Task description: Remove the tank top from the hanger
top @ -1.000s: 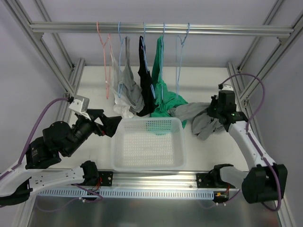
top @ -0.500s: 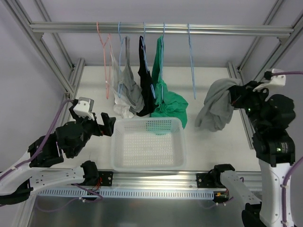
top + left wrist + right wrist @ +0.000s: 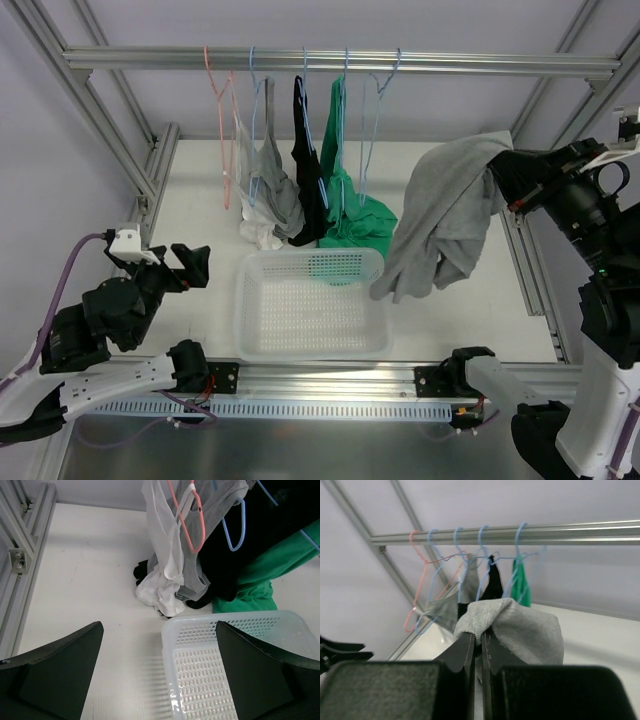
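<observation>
Top external view: my right gripper (image 3: 500, 168) is up high, clamped on a bunch of the tank top (image 3: 440, 220). The rest of the cloth drapes down and to the left of it.
Right wrist view: both fingers are pinched flat on a fold of the grey jersey, so the grip looks solid. No wire caught in it that I can see.
Hanger: the light-blue hanger (image 3: 372, 120) hangs bare on the rail (image 3: 480, 64), off to the right gripper's left and apart from the cloth. I'd call the removal done.
Why so high: my guess is it keeps the hem off the surface (image 3: 200, 190). Can't tell if the lowest edge clears the white basket (image 3: 310, 350).
Left gripper (image 3: 185, 270): jaws wide apart, holding nothing, still moving well above the table with the basket just ahead-right of it. Looks like it's staying out of the way.
</observation>
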`<control>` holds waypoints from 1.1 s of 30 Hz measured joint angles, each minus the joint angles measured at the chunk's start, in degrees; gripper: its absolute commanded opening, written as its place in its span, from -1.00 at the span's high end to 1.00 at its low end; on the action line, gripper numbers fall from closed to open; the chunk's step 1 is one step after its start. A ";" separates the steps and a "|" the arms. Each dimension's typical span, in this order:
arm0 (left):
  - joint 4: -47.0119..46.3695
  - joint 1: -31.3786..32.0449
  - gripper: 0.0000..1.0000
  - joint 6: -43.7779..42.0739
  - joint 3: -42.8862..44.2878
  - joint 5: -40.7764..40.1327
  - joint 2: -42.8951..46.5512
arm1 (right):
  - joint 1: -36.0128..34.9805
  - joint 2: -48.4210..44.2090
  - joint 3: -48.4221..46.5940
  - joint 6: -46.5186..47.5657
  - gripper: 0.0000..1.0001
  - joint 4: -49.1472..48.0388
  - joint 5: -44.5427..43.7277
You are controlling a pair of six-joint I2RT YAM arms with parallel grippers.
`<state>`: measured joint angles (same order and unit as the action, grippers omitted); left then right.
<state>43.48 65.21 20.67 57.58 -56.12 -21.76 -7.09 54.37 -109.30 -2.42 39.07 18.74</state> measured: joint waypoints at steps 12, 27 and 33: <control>0.46 -12.22 -0.97 2.60 0.13 2.36 0.72 | -5.38 1.31 11.78 -9.70 0.99 -8.63 16.02; 0.44 -24.81 -0.97 4.24 -0.02 12.31 -3.56 | -35.41 6.12 26.91 -2.78 0.99 -13.62 -1.01; 0.42 -24.81 -0.97 4.20 -0.76 12.41 -2.71 | -40.02 7.48 31.54 -1.55 0.99 -19.26 -3.43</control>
<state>43.90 40.40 24.86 56.82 -43.70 -24.47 -47.11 61.84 -77.76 -3.97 19.81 15.31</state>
